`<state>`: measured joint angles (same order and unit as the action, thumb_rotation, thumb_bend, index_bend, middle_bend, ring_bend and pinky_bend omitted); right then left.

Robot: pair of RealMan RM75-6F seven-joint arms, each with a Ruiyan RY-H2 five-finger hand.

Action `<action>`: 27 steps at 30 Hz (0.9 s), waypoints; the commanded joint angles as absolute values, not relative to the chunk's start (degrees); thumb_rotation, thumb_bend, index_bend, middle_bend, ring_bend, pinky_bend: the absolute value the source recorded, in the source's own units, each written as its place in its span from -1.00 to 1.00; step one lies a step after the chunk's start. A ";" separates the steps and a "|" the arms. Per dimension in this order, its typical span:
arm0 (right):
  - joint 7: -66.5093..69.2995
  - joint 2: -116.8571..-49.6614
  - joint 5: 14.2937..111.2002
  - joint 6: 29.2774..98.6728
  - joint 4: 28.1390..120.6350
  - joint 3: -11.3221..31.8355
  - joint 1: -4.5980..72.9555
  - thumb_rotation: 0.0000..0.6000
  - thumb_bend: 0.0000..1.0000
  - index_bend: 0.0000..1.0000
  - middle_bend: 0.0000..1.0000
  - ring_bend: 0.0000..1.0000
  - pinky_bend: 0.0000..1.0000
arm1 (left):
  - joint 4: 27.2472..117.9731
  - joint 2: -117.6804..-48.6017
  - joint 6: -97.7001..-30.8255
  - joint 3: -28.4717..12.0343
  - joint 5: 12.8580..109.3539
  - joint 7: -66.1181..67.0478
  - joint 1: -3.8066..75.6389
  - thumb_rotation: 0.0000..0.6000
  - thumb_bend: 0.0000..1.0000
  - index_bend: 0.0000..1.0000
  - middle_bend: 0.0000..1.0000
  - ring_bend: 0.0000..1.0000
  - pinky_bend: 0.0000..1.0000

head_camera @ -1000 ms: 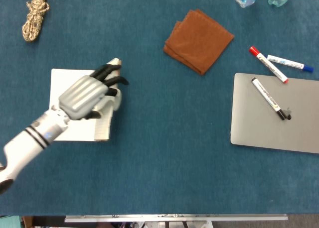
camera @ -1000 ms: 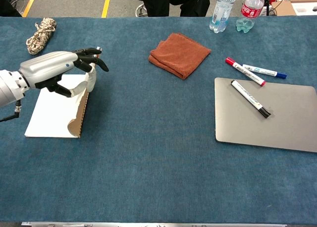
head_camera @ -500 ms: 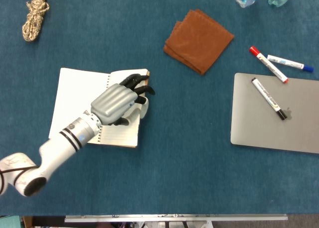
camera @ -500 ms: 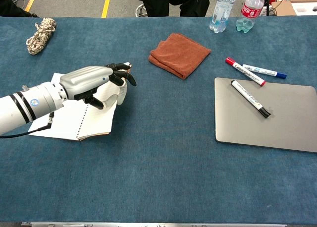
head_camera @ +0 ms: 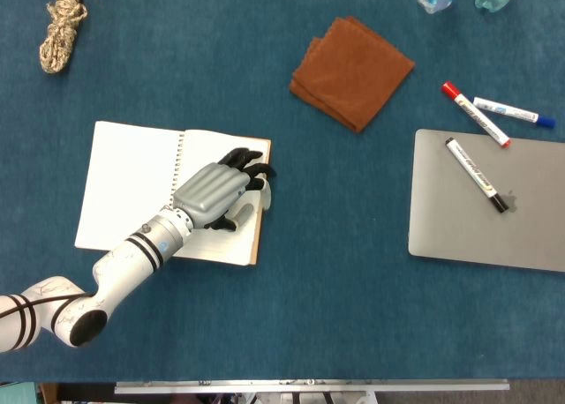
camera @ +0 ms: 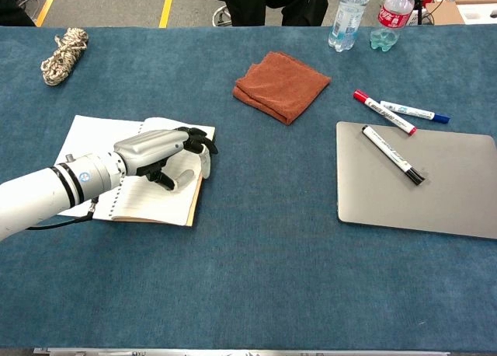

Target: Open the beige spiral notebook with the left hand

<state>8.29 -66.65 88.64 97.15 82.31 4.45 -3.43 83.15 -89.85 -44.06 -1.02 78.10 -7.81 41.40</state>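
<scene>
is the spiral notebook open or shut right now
Open. The notebook lies spread flat, showing two white pages either side of the spiral binding, and the left hand rests on its right page.

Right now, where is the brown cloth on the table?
In the head view the brown cloth lies top centre, between the open notebook and the markers.

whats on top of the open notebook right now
The left hand rests on the right-hand page of the beige spiral notebook, fingers near its outer edge. The left page lies bare. The part of the page under the hand and forearm is covered, so it cannot be seen.
</scene>
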 commanded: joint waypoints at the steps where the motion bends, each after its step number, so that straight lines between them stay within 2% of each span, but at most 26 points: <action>1: 8.38 -66.63 88.64 97.22 82.28 4.53 -3.45 1.00 -0.70 -0.72 -0.62 -0.80 -0.64 | 84.00 -89.33 -42.49 -1.18 76.47 -9.12 41.46 1.00 0.09 -0.57 -0.75 -0.98 -1.00; 4: 8.44 -66.61 88.76 97.20 82.23 4.57 -3.41 1.00 -0.70 -0.72 -0.62 -0.80 -0.64 | 86.80 -87.38 -42.17 -1.57 76.12 -12.32 41.03 1.00 0.09 -0.73 -0.80 -0.98 -1.00; 9: 8.40 -66.58 88.61 96.80 82.26 4.65 -3.29 1.00 -0.70 -0.72 -0.62 -0.80 -0.64 | 91.34 -83.18 -46.75 -1.26 79.20 -13.93 38.93 1.00 0.09 -0.77 -0.82 -0.98 -1.00; 19: 6.75 -65.59 87.34 94.40 83.50 4.91 -2.56 1.00 -0.70 -0.72 -0.63 -0.80 -0.65 | 95.31 -75.30 -63.33 0.51 81.62 -7.78 29.58 1.00 0.09 -0.75 -0.82 -0.98 -1.00; 27: 1.50 -63.93 84.73 90.29 87.83 4.65 -1.76 1.00 -0.65 -0.72 -0.62 -0.80 -0.64 | 90.96 -75.61 -78.01 -0.44 80.10 -1.25 20.73 1.00 0.09 -0.71 -0.82 -0.98 -1.00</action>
